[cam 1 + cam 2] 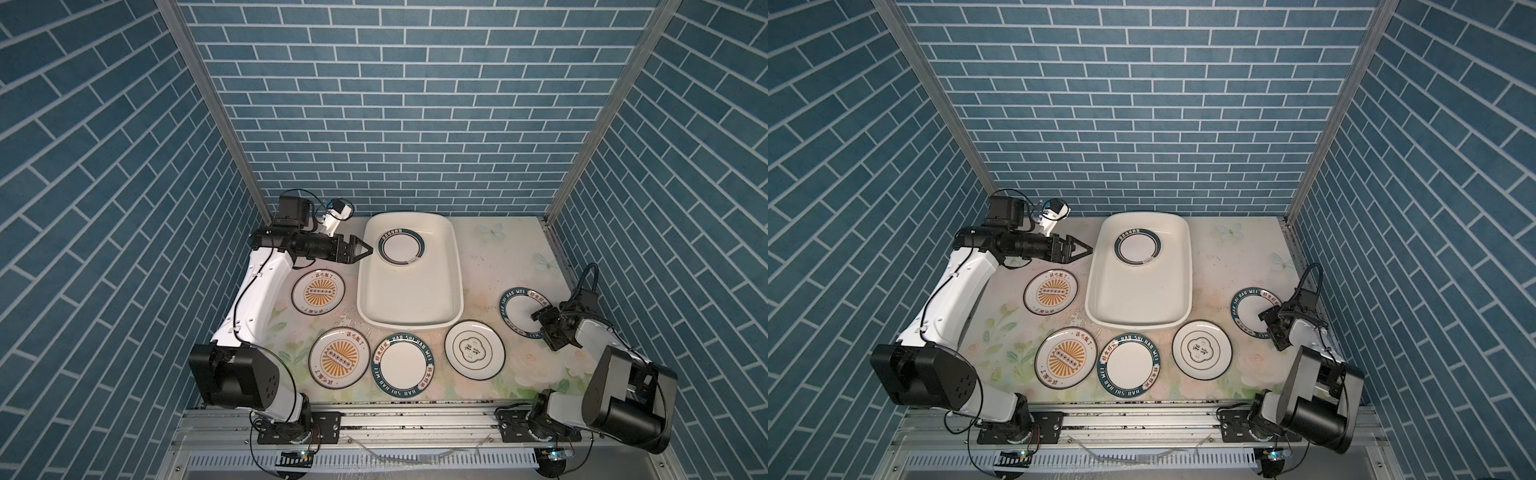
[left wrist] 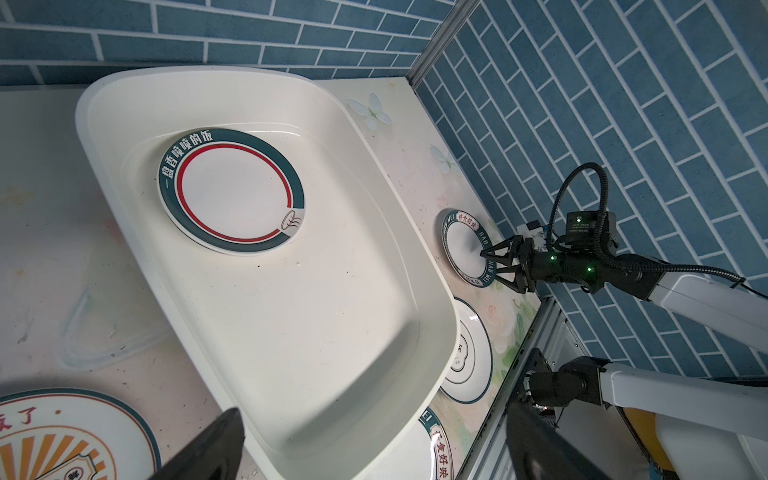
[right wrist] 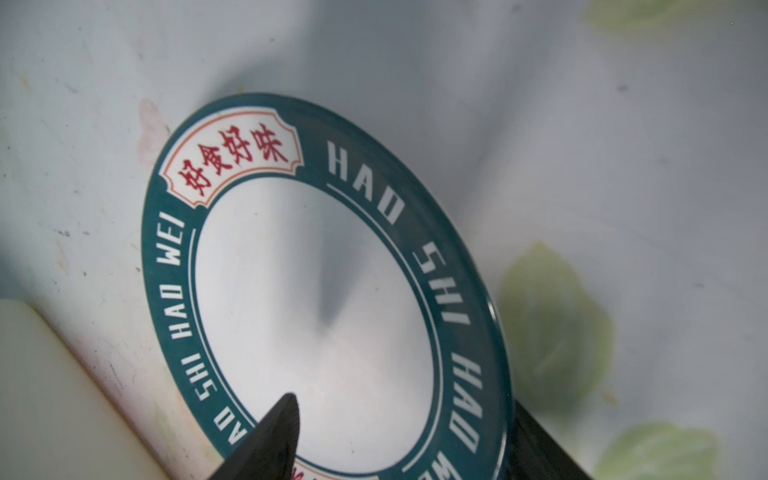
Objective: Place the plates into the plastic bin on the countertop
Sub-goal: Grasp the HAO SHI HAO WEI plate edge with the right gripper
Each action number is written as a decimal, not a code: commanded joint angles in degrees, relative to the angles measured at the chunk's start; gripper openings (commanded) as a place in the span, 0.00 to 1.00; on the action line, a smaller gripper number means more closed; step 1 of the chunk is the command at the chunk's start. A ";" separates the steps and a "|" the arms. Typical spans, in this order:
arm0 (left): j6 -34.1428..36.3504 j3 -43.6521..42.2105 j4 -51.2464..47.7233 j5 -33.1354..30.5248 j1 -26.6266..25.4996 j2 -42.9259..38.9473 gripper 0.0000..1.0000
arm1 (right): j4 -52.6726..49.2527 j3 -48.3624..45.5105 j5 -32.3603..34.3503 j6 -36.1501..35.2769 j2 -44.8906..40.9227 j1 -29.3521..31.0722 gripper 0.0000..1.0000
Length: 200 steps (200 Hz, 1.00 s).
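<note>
1. on the far left, your left pincer (image 1: 365, 250) hangs just off the bin's left rim. the left wrist view shows its jaws spread wide, holding nothing.
2. two plates with orange sunbursts lie flat on the countertop (image 1: 498, 249), left of the bin. the back sunburst plate (image 1: 318, 291) is near the left arm and the front sunburst plate (image 1: 339, 357) is nearer the front rail. neither is touched.
3. at the front middle, the front lettered plate (image 1: 404, 364) lies rim to rim with the front sunburst plate, perhaps touching it.
4. the bin (image 1: 409, 291) holds one plate, the red-ringed plate (image 1: 401, 246), lying flat at its far end. the rest of its floor is bare. so one of six looks done.
5. the emblem plate (image 1: 474, 350) sits on the countertop just off the bin's front right corner.
6. on the far right, the right lettered plate (image 1: 517, 307) lies near the side rail. your right pincer (image 3: 403, 411) straddles its rim, one finger over the white centre and the other outside the edge. you cannot tell whether it has pinched the plate yet. this looks like the pick in hand, and five plates are left to move.
</note>
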 commanded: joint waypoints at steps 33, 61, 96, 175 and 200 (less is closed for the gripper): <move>0.60 -0.87 0.21 -0.46 -0.23 -1.51 1.00 | 6.52 3.35 -2.88 3.24 5.54 5.42 0.69; 0.60 -1.03 0.16 -0.63 -0.28 -1.75 0.99 | 9.73 5.16 -4.41 4.57 8.65 7.87 0.66; 0.60 -1.12 0.30 -0.75 -0.28 -2.12 1.00 | 12.93 6.79 -4.80 6.21 11.07 9.96 0.63; 0.27 -0.86 0.55 -0.83 -0.28 -2.31 1.00 | 18.96 1.59 -5.74 8.17 9.88 10.41 0.59; 0.34 -0.95 0.56 -0.81 -0.28 -2.41 1.00 | 21.26 -0.59 -5.71 9.22 9.35 10.47 0.58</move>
